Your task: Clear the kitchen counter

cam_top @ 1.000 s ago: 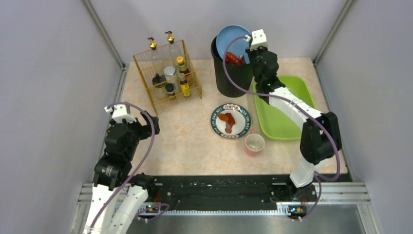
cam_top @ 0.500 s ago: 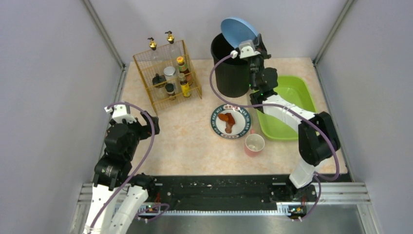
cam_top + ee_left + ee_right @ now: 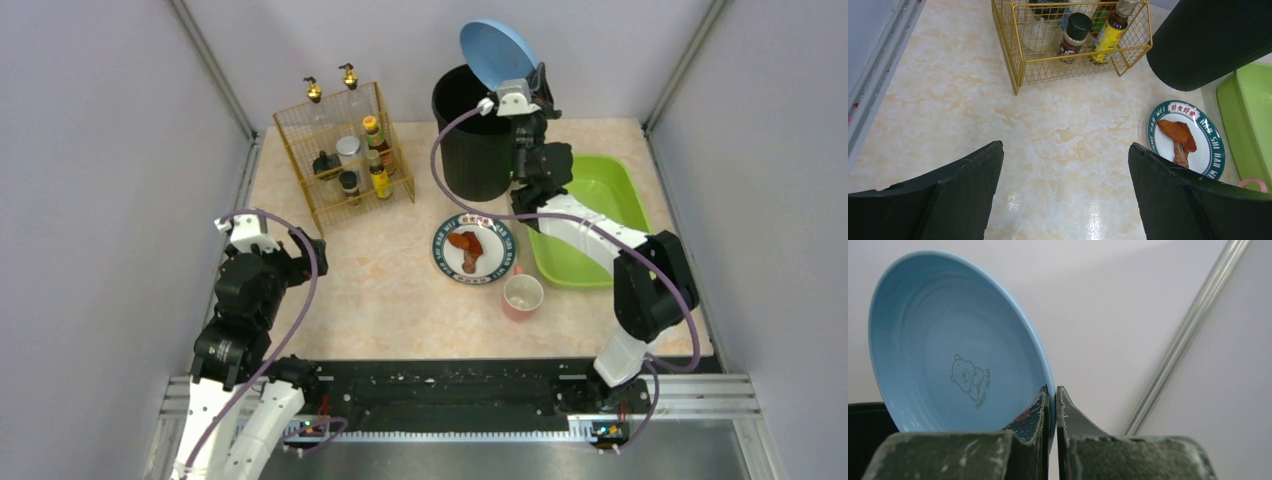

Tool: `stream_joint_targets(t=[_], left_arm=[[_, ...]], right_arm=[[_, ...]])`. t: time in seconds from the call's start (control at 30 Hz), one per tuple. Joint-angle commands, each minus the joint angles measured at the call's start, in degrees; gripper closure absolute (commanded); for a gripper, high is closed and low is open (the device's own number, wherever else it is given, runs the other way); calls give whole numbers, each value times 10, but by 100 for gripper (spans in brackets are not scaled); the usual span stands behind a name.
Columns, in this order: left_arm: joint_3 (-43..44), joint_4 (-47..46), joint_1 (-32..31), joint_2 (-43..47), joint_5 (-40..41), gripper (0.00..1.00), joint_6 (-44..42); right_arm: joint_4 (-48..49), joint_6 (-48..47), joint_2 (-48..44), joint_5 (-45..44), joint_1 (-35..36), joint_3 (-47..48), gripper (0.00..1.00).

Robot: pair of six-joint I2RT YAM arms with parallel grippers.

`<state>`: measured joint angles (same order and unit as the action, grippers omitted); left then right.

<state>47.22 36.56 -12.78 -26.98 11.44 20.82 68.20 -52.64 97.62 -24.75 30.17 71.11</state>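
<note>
Right gripper [image 3: 1053, 390]: jaws clenched on the rim of a blue plate [image 3: 948, 350], which stands tilted on edge above and left of the fingertips. Black bin [image 3: 470, 150]: below and to the left of those jaws, open top up. Left gripper [image 3: 1065, 146]: jaws released, spread wide, nothing between them. Kitchen counter [image 3: 1048, 130]: beneath and ahead of the left jaws. Gold wire rack [image 3: 1020, 65] with bottles: ahead of the left jaws. Patterned plate [image 3: 1210, 150] bearing brown food [image 3: 1178, 135]: ahead of the right-hand finger. Lime-green tray [image 3: 590, 200]: below the right jaws, beside the bin. Pink mug [image 3: 522, 296]: near the patterned plate.
</note>
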Motion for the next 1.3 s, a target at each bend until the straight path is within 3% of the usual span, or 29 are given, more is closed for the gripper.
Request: stream_joint_targets(t=[0.0, 0.17, 0.27, 0.4, 0.53, 0.73, 0.87, 1.27], left_arm=[[-1, -14, 2, 3, 2, 1, -4], [-1, -13, 2, 5, -1, 1, -3], [-1, -14, 2, 9, -4, 1, -2], [-1, -13, 1, 12, -10, 1, 0], [0, -13, 1, 14, -14, 1, 1], [1, -10, -3, 23, -11, 1, 2], [0, -10, -5, 26, -3, 1, 1], [0, -10, -6, 27, -4, 1, 1]], right_arm=[[-4, 47, -69, -60, 6, 59, 100], [-65, 45, -92, -169, 0, 93, 100], [-119, 89, -119, -234, -17, 92, 100], [-299, 265, -176, -276, -73, 84, 100], [-562, 492, -214, -249, -164, 84, 100], [-718, 704, -226, -147, -273, 12, 100], [-760, 806, -227, -63, -337, -50, 100], [-728, 899, -170, 40, -380, -179, 100]])
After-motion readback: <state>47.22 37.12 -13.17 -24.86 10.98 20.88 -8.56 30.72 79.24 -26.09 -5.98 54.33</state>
